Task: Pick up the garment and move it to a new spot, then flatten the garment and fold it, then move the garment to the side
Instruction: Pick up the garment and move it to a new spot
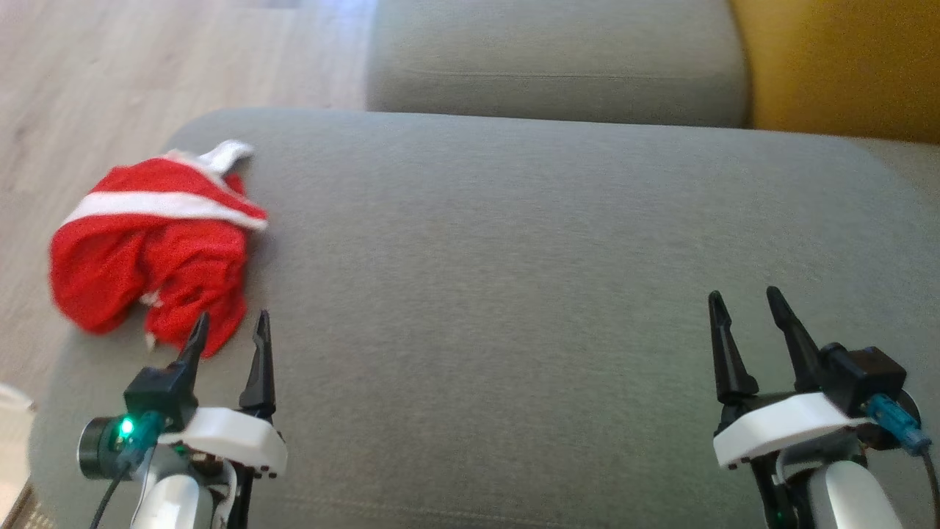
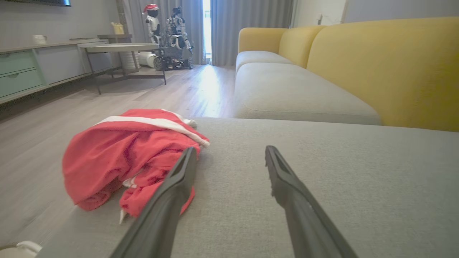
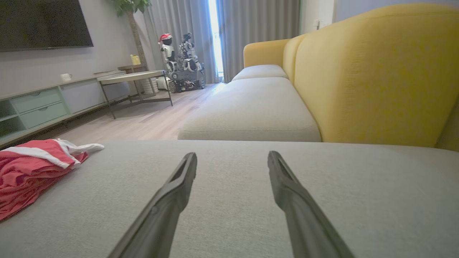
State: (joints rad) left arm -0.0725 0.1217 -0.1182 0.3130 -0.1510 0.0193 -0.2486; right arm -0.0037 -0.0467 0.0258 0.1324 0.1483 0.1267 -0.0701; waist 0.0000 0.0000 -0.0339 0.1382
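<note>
Both grippers are spread and empty: the left gripper point(image 1: 232, 317) hangs just beside the near edge of the red garment point(image 1: 154, 242), probably lined up for the first pick, and the right gripper point(image 1: 744, 294) is well apart. The garment lies crumpled at the left edge of the cushion point(image 1: 514, 257), with its white band across the far side. Its long axis I cannot tell.

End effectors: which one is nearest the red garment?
The left end effector, beside the crumpled red-and-white garment at the left end of the grey seat cushion. The right end effector sits far across bare cushion. Both open.
</note>
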